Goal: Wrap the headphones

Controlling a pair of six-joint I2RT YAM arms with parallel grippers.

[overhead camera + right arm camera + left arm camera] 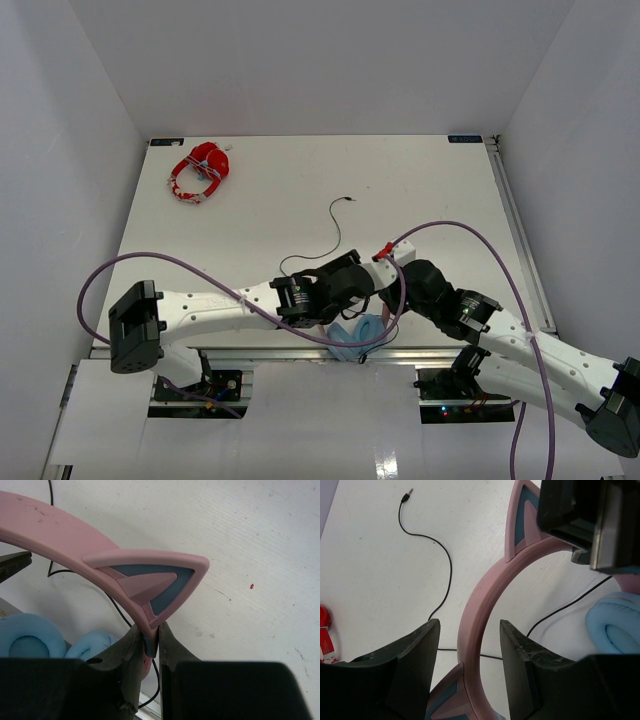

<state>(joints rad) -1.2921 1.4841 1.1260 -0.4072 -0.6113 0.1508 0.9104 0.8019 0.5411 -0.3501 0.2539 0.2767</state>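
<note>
The headphones [352,338] lie at the desk's [450,190] near edge, between the arms. The right pincer [150,636] is clenched on the pink headband [55,532] below a cat ear [160,580]. The left pincer [470,630] straddles the band, released. The band looks light and stiff, the surest hold. The thin black cable [447,560] looks limp and may snag. There are two cat ears, two blue ear cups [30,642], one cable, and one red-and-white headset [202,172].

The bench [420,180] is viewed from high above and behind the arm bases [215,385], at the frame's bottom. Close downward views are taken over the left tool [467,625] and right tool [149,630]; the cat-ear headphones [475,605] are shared by all three.
</note>
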